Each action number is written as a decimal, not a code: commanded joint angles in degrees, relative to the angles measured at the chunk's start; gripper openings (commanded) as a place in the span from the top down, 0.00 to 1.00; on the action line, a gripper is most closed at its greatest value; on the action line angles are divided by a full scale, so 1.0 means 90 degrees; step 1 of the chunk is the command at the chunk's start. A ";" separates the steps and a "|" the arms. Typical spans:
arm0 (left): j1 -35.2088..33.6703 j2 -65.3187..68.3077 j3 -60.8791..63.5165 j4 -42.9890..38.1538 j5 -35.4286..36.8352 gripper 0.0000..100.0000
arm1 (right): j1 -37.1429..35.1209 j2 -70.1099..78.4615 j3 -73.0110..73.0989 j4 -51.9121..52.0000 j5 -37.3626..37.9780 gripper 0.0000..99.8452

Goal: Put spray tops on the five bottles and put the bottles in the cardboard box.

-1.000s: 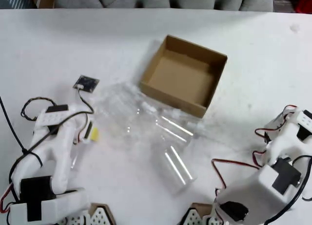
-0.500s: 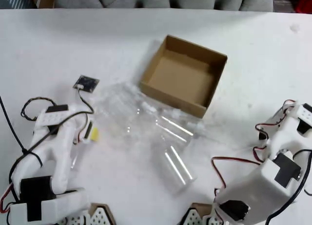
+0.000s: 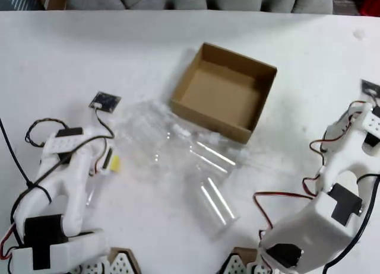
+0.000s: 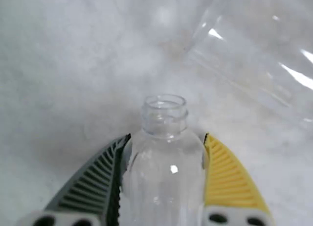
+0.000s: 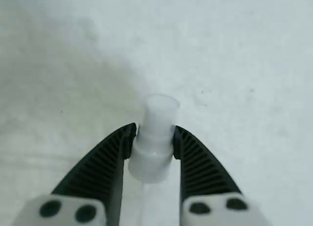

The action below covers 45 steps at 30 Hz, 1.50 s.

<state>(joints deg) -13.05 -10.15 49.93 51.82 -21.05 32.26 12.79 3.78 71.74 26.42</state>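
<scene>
In the left wrist view my left gripper (image 4: 166,139) is shut on a clear bottle (image 4: 165,177) with an open neck and no top, held between its grey and yellow fingers (image 4: 227,182). From above, that gripper (image 3: 108,162) is at the table's left. My right gripper (image 5: 154,130) is shut on a white spray top (image 5: 152,147) above the bare tabletop. The right arm (image 3: 347,155) stands at the table's right edge. Several clear bottles (image 3: 212,180) lie on the table just in front of the open cardboard box (image 3: 259,102).
Crumpled clear plastic wrap (image 3: 142,123) lies left of the box. Red and black cables (image 3: 279,198) trail from the right arm's base. The white table (image 3: 89,54) has free room at the far left and right of the box.
The right arm has moved forward toward the back of the table. The left arm and the bottles have kept still.
</scene>
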 commanded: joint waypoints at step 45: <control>-0.0073 -0.0278 -0.0020 -0.0176 0.0068 0.98 | -0.0112 -0.4938 0.5578 -0.1871 0.3683 0.77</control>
<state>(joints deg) -13.05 -10.15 49.93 51.82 -21.05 33.58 -31.60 54.42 56.18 60.35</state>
